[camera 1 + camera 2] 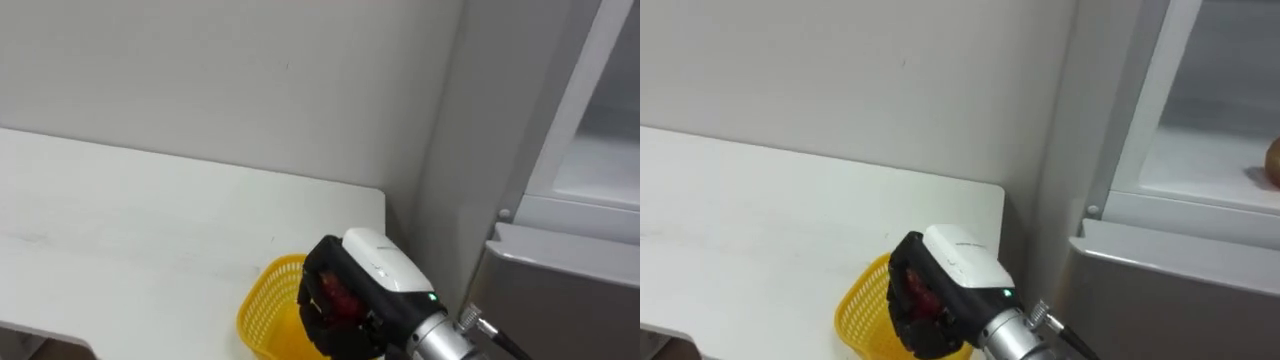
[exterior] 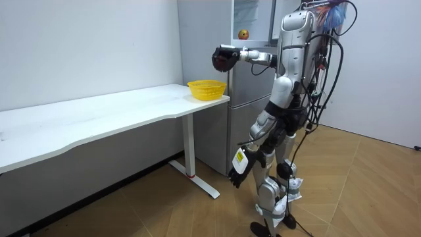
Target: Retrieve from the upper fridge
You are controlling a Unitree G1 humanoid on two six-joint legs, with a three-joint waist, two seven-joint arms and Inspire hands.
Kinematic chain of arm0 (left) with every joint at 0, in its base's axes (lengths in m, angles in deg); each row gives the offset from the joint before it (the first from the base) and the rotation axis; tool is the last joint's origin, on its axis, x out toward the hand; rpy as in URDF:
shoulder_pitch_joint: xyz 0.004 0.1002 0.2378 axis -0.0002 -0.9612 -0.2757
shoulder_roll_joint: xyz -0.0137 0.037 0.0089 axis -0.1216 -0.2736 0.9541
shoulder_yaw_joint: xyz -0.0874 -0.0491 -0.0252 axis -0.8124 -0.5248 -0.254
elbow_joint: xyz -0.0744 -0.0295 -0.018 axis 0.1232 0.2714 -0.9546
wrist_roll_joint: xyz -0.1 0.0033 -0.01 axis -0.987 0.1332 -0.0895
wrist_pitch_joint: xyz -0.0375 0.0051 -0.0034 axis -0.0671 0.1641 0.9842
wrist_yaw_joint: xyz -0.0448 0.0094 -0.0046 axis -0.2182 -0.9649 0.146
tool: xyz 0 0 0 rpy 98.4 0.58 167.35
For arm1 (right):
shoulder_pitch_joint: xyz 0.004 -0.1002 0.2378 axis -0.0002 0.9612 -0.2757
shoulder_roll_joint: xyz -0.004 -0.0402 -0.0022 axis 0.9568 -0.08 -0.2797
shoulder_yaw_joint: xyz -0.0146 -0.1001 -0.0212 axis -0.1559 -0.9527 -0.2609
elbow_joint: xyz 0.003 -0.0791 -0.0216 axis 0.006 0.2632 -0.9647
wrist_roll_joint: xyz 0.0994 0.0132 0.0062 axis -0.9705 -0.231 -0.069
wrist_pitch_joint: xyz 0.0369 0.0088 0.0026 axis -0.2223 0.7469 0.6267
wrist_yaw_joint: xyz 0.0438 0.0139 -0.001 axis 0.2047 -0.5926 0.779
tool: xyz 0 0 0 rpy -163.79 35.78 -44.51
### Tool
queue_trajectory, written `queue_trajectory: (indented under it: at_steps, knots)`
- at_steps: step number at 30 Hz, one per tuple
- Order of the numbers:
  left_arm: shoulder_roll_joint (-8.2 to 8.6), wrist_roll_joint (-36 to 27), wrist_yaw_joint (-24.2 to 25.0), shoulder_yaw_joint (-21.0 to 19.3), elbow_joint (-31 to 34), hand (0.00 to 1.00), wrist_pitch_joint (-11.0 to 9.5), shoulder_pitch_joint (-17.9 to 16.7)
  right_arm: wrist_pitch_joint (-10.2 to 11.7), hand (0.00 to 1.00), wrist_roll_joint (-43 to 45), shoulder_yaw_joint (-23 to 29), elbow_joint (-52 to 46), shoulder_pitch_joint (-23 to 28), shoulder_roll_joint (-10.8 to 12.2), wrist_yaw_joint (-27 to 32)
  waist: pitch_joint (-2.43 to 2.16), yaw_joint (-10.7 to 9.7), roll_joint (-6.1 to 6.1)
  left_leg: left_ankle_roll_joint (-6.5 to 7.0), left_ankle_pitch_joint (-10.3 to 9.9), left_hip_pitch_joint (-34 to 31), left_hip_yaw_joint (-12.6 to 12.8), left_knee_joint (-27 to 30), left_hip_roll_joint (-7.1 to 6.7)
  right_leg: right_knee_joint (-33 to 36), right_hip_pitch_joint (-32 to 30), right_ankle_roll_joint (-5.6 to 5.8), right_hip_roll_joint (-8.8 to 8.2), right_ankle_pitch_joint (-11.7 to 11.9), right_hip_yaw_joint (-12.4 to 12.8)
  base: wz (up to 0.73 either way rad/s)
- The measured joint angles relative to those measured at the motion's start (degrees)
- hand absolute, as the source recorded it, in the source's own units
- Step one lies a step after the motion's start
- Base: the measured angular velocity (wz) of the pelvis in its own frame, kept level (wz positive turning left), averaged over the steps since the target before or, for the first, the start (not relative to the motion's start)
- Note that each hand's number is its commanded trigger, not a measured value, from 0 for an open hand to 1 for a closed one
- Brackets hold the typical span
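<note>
My right hand [image 1: 340, 290] reaches out from the lower right, its dark fingers curled round a small red thing [image 1: 337, 295] of which little shows. The hand hangs just above a yellow mesh basket [image 1: 268, 308] at the white table's [image 1: 150, 230] right end. In the room view the same hand [image 2: 225, 58] is held out at chest height, over and a little to the right of the basket [image 2: 206, 89]. The upper fridge compartment [image 1: 1210, 180] stands open at the right, with an orange-red fruit [image 2: 244, 34] on its shelf. My left hand [image 2: 238, 172] hangs by my thigh, fingers loose.
I stand on the wooden floor by the table's end, in front of the grey fridge [image 2: 253, 99]. The fridge's lower door [image 1: 560, 300] is closed, close to my right forearm. A pale wall [image 1: 250, 80] runs behind the long table.
</note>
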Motion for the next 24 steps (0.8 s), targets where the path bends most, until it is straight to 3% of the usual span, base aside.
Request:
queue_trajectory:
  at_steps: [10, 21, 24]
  knots:
    - [0.12, 0.08, 0.20, -0.68, -0.03, 0.00, 0.01, -0.96, 0.17, 1.00, 2.51, 0.06, 3.78, -0.51, 0.57, 0.38, -0.09, 2.35, -0.44, 0.11, 0.08, 0.31, -2.25, 0.10, -0.45, -0.01, 1.45, 0.34, -0.33, -0.22, -1.75, 0.13]
    - [0.03, 0.09, 2.05, -1.22, 1.26, 0.00, 1.09, -1.28, -1.18, 1.00, 4.86, 0.09, 6.78, -1.69, 0.57, 0.68, -0.09, 4.43, -1.07, 0.41, 0.23, -1.47, -3.43, 1.50, -1.22, 0.00, 0.76, 0.57, -1.00, -0.37, -3.29, 0.05]
    - [-0.05, 0.07, 1.72, -1.21, 1.59, 0.00, 1.24, -1.32, -1.06, 1.00, 4.97, -0.30, 9.21, -4.85, 0.57, 0.68, -0.09, 4.53, -1.53, 0.39, 0.24, -2.14, -3.61, 1.82, -1.20, 0.06, 0.33, 0.55, -0.95, -0.38, -3.27, 0.04]
